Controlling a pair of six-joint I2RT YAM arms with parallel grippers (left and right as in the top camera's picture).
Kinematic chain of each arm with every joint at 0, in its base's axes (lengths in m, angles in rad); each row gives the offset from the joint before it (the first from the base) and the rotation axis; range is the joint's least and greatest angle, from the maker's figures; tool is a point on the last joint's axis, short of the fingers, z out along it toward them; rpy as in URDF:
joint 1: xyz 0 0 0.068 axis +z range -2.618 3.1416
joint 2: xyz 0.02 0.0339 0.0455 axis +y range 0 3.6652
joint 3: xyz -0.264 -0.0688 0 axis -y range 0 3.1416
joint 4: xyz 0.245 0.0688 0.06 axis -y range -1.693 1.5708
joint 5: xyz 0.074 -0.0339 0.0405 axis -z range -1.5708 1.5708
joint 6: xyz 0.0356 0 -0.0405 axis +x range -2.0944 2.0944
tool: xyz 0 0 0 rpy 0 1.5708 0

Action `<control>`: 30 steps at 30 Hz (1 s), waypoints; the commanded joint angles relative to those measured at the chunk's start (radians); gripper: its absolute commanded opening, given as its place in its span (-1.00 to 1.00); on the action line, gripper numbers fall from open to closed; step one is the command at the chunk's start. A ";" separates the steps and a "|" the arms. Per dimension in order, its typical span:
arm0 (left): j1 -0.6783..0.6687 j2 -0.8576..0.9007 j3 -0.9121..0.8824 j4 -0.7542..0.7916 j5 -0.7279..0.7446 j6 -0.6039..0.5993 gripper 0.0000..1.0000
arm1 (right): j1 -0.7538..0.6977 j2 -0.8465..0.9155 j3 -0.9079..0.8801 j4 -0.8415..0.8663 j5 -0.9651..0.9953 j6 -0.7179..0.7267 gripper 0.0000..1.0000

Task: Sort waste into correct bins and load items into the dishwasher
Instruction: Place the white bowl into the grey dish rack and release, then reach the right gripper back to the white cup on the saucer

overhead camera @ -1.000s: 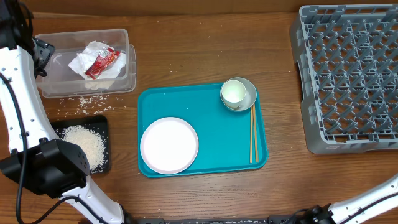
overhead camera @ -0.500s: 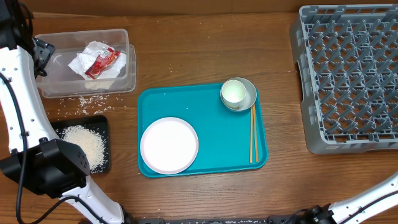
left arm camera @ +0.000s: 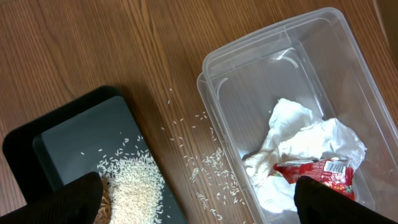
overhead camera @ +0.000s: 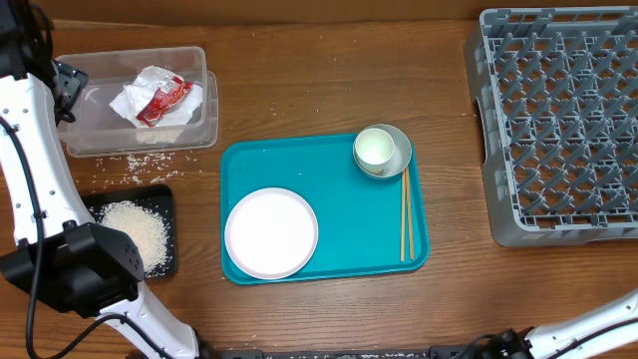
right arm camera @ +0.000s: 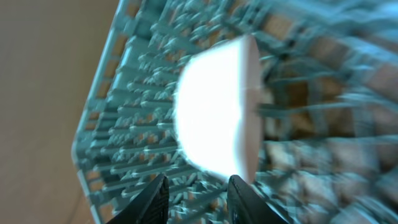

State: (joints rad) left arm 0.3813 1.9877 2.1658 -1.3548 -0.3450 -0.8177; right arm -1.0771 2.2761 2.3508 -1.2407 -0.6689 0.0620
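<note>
In the right wrist view, blurred, a large white plate [right arm camera: 217, 112] stands on edge in the grey dishwasher rack [right arm camera: 124, 124]. My right gripper [right arm camera: 198, 199] is just below it, open and holding nothing. My left gripper [left arm camera: 199, 205] hangs open above the table, between the black tray [left arm camera: 68, 137] of rice [left arm camera: 134, 183] and the clear tub [left arm camera: 217, 93]. The tub holds napkins [left arm camera: 298, 137] and a red wrapper [left arm camera: 317, 171]. On the teal tray [overhead camera: 349, 229] lie a smaller white plate [overhead camera: 271, 232], a cup [overhead camera: 376, 148] in a metal bowl [overhead camera: 404, 140], and chopsticks [overhead camera: 406, 214].
Loose rice grains [overhead camera: 140, 162] lie scattered on the wood between the tub [overhead camera: 199, 100] and the black tray [overhead camera: 159, 199]. The rack [overhead camera: 558, 120] fills the right side of the table. My left arm [overhead camera: 40, 170] runs along the left edge.
The visible part of my right arm at the bottom right edge has dropped slightly. Nothing on the table has moved.
</note>
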 commanded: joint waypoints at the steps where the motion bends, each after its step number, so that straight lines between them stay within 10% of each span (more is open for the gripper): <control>1: -0.005 -0.029 -0.003 0.000 -0.016 -0.021 1.00 | -0.006 -0.118 0.009 -0.015 0.190 0.073 -0.32; 13: -0.005 -0.029 -0.003 0.000 -0.017 -0.021 1.00 | -0.001 -0.314 0.009 -0.055 0.198 0.280 -0.32; 20: -0.005 -0.029 -0.003 0.000 -0.016 -0.020 1.00 | 0.062 -0.356 0.008 -0.137 -0.227 0.256 -0.32; 30: -0.005 -0.029 -0.003 0.000 -0.017 -0.020 1.00 | 0.673 -0.354 -0.058 -0.417 0.104 -0.013 -0.24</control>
State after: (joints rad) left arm 0.3813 1.9873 2.1658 -1.3548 -0.3450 -0.8177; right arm -0.5961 1.9400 2.3283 -1.6493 -0.7143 0.1215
